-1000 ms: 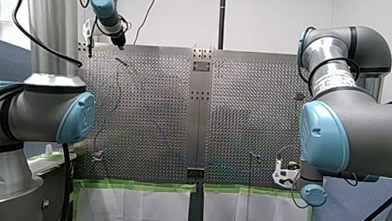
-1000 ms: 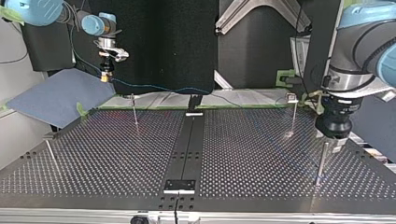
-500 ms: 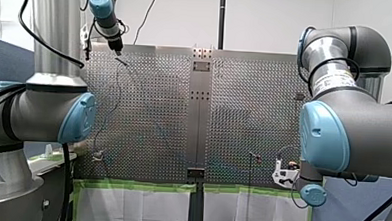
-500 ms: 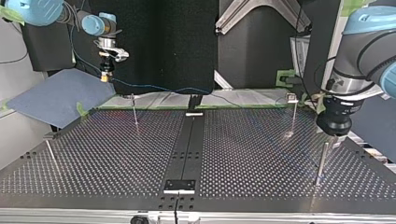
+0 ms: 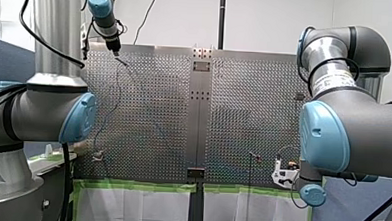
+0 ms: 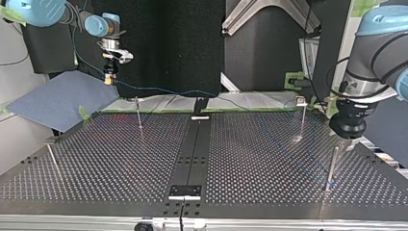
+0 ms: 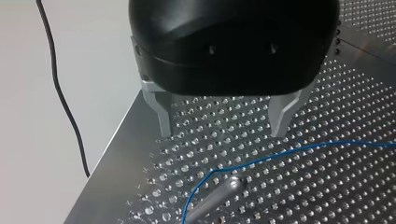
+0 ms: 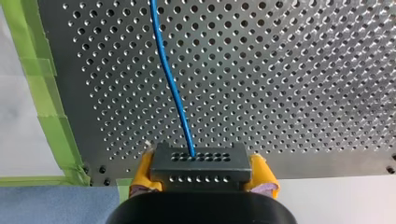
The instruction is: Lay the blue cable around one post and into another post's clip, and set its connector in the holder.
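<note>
Left pincer: my left gripper (image 7: 223, 119) hangs over the perforated table (image 7: 355, 84). It has a black body and metal fingers (image 7: 163, 114) spread wide, released, with nothing between them.
Left pincer from across: it's on the right side of the frame in the top view, just above and beside the tall post (image 6: 332, 166) at lower right.
Right pincer: my right gripper (image 8: 204, 171) is clenched on the black connector (image 8: 200, 161), with yellow pads (image 8: 264, 175) pressed to its two ends.
Right pincer from across: upper left of the frame in the top view, raised above the table's far edge, near a blue sheet (image 6: 57, 98).
Cable at the connector: the blue cable (image 8: 170, 84) leaves the connector's face and runs ahead of the right gripper, over the holes.
Cable at the post: in the left wrist view it passes ahead of the open fingers and bends just beside the tip of the tall post. Touching or not, cannot tell.
Cable across the frame: in the top view it's strung from upper left toward the middle, above the table's far edge.
Clip post: the clip post (image 6: 302, 120) stands upright, right of centre, near the far edge.
Green tape: the green tape (image 8: 44, 93) lines the table's edge, beside the right gripper.
</note>
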